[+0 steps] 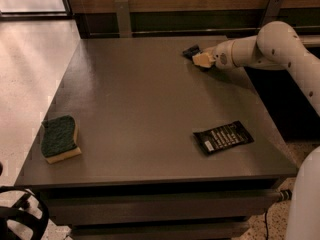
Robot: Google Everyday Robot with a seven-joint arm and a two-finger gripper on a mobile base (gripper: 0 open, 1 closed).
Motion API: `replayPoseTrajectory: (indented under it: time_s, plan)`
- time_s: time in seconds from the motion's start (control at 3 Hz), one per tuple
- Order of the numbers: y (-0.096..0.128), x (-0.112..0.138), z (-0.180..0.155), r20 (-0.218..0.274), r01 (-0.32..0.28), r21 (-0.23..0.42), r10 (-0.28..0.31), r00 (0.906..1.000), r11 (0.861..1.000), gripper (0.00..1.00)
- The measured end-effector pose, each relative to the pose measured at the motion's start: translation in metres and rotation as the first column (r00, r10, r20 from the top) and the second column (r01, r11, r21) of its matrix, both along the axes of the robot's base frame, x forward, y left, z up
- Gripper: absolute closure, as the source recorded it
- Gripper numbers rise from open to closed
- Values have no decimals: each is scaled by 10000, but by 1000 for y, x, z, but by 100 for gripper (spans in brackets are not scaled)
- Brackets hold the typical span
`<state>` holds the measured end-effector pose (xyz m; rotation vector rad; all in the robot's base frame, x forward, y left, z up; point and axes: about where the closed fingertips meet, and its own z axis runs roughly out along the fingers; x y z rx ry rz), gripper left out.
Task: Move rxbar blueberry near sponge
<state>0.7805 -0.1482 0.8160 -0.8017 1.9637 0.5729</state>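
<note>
The rxbar blueberry (190,51) is a small dark navy wrapper at the far right of the grey table (135,109), partly hidden by the gripper. My gripper (201,59) reaches in from the right on a white arm and sits right at the bar, its tan fingers (202,60) low over the tabletop and touching or nearly touching the wrapper. The sponge (59,138), green on top with a yellow base, lies at the table's front left corner, far from the bar and the gripper.
A larger flat black wrapper with white text (223,137) lies at the front right of the table. A dark wall with metal posts (122,17) runs behind the table. Pale floor lies to the left. A black wheel (20,219) shows at bottom left.
</note>
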Motion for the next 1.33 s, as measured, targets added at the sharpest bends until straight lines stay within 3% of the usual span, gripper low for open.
replayPoseTrajectory:
  time_s: [1.33]
  plan:
    - [0,0,0,2,1,-1,-1,10000,10000,100]
